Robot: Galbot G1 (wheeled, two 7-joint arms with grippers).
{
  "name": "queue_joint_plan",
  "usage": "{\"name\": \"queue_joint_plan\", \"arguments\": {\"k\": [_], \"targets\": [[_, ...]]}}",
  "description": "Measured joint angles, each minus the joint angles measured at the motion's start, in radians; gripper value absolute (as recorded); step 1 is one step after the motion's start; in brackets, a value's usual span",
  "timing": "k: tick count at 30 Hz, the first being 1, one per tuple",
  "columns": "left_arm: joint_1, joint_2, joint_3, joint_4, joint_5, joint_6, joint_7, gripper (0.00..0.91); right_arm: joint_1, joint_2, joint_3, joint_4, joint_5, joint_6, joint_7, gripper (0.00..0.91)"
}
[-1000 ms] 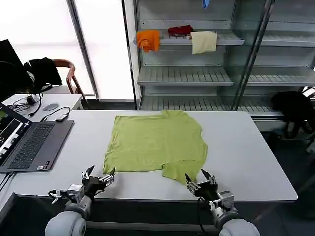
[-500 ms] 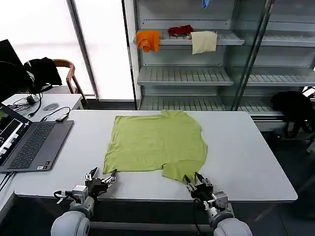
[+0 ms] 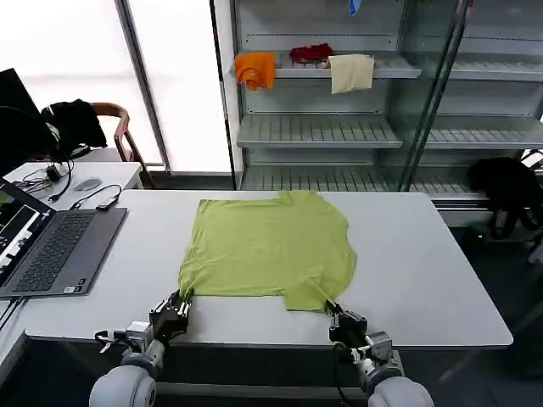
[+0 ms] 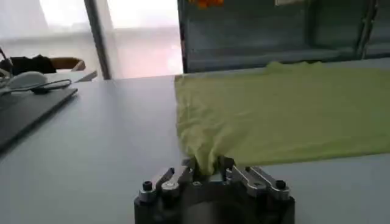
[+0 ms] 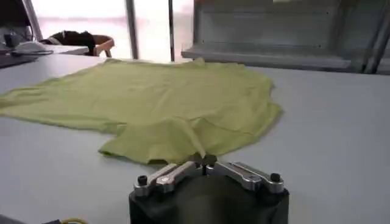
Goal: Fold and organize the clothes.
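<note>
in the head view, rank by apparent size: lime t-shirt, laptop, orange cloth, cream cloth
1. Lime yellow-green cotton T-shirt
2. Grey open laptop, partly cut off
3-4. Orange cloth and cream cloth on the far shelf look alike, unranked.

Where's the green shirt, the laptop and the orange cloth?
green shirt (image 3: 270, 248), head view, middle of the table.
laptop (image 3: 58, 248), head view, at the left edge.
orange cloth (image 3: 255, 69), head view, middle, on the shelf.

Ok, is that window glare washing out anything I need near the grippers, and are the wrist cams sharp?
Head view: the windows blow out white, but the T-shirt and table are evenly lit. Left wrist view: left gripper and pinched hem readable, background soft and bright. Right wrist view: right gripper clear at the shirt's edge, shelves behind blurred.
</note>
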Motion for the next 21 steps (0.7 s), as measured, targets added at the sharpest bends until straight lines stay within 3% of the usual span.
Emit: {"name": "queue_joint_plan", "arguments": {"k": [21], "targets": [[-0.107,0.013,0.004,-0.029,-0.029,0.042,0.002,0.010,0.190,0.070,-0.022,-0.039,0.010,-0.036,0.066,0.000]]}}
